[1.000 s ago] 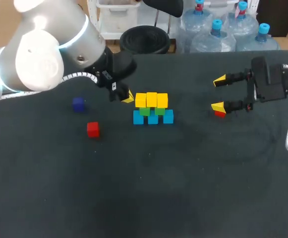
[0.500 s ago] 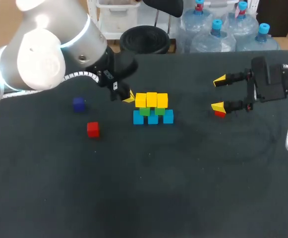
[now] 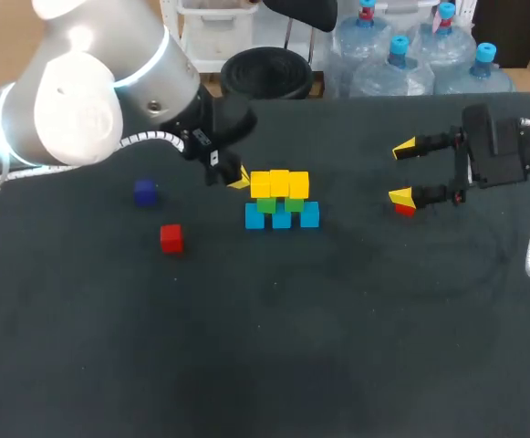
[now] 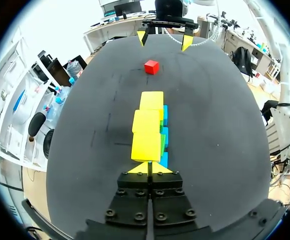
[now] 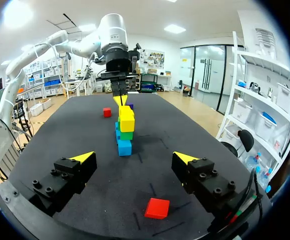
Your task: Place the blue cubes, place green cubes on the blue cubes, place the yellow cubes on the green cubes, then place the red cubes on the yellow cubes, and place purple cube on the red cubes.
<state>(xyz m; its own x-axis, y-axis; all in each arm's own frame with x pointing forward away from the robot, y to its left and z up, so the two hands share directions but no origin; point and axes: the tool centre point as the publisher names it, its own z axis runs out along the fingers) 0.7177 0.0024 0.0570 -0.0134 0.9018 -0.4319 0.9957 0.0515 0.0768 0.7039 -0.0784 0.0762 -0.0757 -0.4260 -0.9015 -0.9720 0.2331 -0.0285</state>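
Barely any change: left jaws pressed together by yellow cubes [image 3: 279,183], right jaws spread above red cube [image 3: 405,210], reds pending

No text, label, number or sign legible. Visible faces of the yellow cubes [image 3: 279,183], blue cubes [image 3: 282,216] and the red cube [image 5: 157,208] are plain colour. The dark table [image 3: 274,347] carries no readable marking.
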